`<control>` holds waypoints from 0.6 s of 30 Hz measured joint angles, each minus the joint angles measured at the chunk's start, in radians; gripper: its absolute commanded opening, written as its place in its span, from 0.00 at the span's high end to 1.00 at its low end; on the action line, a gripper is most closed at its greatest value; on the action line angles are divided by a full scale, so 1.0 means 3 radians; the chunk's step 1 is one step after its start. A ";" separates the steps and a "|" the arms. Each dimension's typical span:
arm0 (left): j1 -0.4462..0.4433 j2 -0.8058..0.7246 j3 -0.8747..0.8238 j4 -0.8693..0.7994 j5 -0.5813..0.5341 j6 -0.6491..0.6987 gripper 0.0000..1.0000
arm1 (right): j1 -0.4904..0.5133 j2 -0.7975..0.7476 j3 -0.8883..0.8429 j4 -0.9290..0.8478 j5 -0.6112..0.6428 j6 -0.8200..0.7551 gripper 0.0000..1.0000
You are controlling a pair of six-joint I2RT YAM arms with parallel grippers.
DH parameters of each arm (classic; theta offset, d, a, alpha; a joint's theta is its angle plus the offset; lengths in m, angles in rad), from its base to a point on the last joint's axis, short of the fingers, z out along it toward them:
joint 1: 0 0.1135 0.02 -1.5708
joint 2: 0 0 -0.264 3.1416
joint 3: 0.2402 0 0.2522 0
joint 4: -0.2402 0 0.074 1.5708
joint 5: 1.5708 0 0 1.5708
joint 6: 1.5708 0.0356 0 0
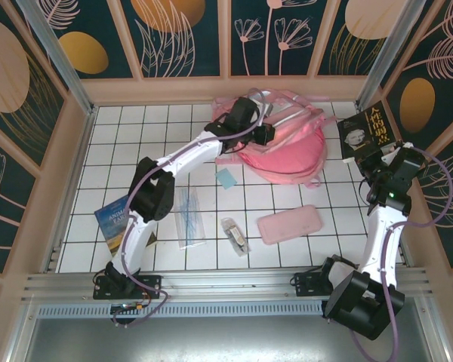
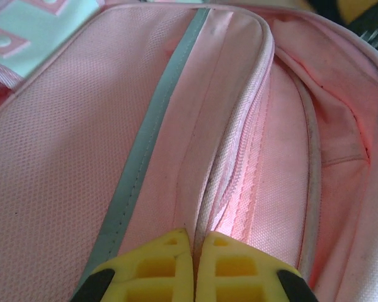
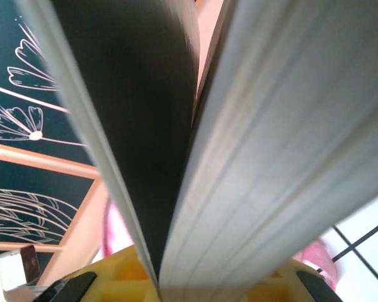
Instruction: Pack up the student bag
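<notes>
Upper centre, the left gripper (image 1: 266, 135) pinches the student bag (image 1: 293, 151) at its opening edge, and the thin fabric may slip. Upper right, the right gripper (image 1: 377, 156) clamps a black book (image 1: 366, 128), which could swing loose.

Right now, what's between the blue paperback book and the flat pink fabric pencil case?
Top view: a clear plastic sleeve and a small clear packet lie on the white tiles between book and case.

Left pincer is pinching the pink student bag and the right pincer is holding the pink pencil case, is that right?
Not quite. The right pincer is shut on a dark-covered book, as the right wrist view shows; the pink pencil case lies loose on the table. The left pincer does pinch the student bag.
</notes>
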 measured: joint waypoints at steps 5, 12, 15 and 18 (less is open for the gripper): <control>0.0055 -0.0055 -0.0010 0.0191 0.0095 -0.0294 1.00 | 0.0025 0.0001 -0.0261 0.0308 -0.0268 0.0191 1.00; 0.0057 -0.0061 -0.0071 0.0388 0.0159 -0.0572 1.00 | 0.0608 0.0221 -0.0773 0.0989 -0.0416 0.0664 1.00; 0.0057 -0.0084 -0.0189 0.0505 0.0216 -0.0660 1.00 | 0.1034 0.0566 -0.0849 0.1422 -0.0412 0.0870 1.00; 0.0057 -0.0172 -0.0397 0.0608 0.0234 -0.0727 1.00 | 0.1319 0.0969 -0.0841 0.1862 -0.0389 0.1008 1.00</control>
